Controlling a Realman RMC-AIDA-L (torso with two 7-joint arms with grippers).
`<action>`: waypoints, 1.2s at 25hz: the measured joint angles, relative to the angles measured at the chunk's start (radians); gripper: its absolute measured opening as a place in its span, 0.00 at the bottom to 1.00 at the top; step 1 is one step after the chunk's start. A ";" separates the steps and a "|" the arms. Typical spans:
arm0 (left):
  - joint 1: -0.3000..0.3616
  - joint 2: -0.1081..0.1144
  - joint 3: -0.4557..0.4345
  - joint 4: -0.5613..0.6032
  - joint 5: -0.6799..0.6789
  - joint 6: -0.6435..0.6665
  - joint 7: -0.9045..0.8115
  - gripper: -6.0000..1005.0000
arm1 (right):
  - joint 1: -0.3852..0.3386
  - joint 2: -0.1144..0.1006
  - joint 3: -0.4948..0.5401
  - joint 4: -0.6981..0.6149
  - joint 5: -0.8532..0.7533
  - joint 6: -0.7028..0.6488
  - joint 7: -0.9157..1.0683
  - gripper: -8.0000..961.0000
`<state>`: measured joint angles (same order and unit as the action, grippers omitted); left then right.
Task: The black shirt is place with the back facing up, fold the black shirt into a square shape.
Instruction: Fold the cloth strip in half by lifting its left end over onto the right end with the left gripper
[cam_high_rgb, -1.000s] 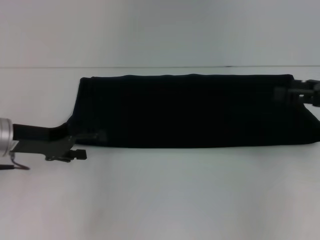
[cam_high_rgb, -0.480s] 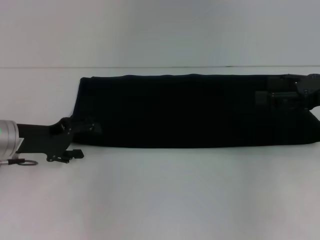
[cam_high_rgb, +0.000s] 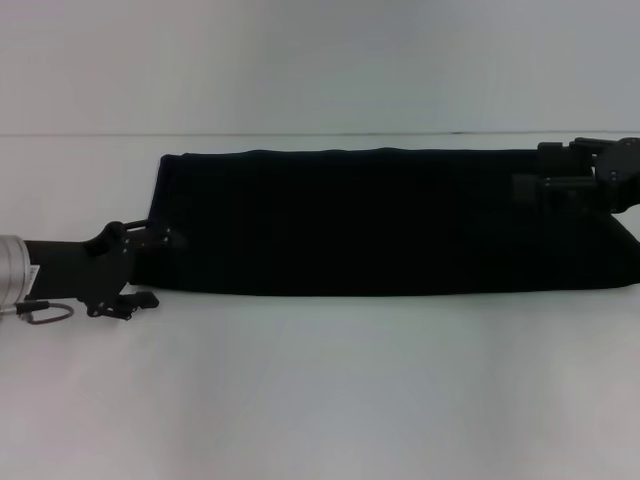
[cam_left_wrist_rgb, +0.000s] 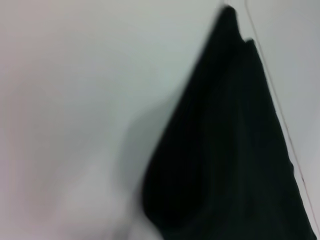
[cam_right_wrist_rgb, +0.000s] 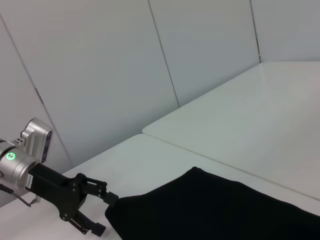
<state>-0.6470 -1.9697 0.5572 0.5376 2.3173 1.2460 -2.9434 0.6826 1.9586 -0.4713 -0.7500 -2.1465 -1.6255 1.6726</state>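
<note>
Shirt (cam_high_rgb: 380, 220): soft matt black cloth, plain, faintly rippled along its far edge. Table (cam_high_rgb: 320, 390): smooth white surface with a dull sheen. Left gripper (cam_high_rgb: 140, 270): matt black plastic-looking fingers on a brushed silver metal wrist. Right gripper (cam_high_rgb: 525, 188): matt black.

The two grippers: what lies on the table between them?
Only the black shirt, folded into a long band, spans from the left gripper to the right gripper, as the head view shows.
</note>
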 joint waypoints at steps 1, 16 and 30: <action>0.001 -0.002 0.000 -0.001 0.000 -0.009 -0.004 0.96 | 0.000 0.000 0.000 0.000 0.000 -0.002 -0.001 0.94; -0.002 0.000 0.000 -0.029 0.002 -0.092 -0.011 0.96 | 0.012 0.002 0.004 -0.002 0.002 -0.002 -0.002 0.94; -0.012 -0.006 0.002 -0.038 -0.006 -0.160 -0.001 0.96 | 0.007 -0.004 0.003 -0.002 0.025 -0.003 0.006 0.95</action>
<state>-0.6591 -1.9755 0.5595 0.5000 2.3111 1.0857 -2.9448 0.6897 1.9548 -0.4679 -0.7517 -2.1215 -1.6289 1.6791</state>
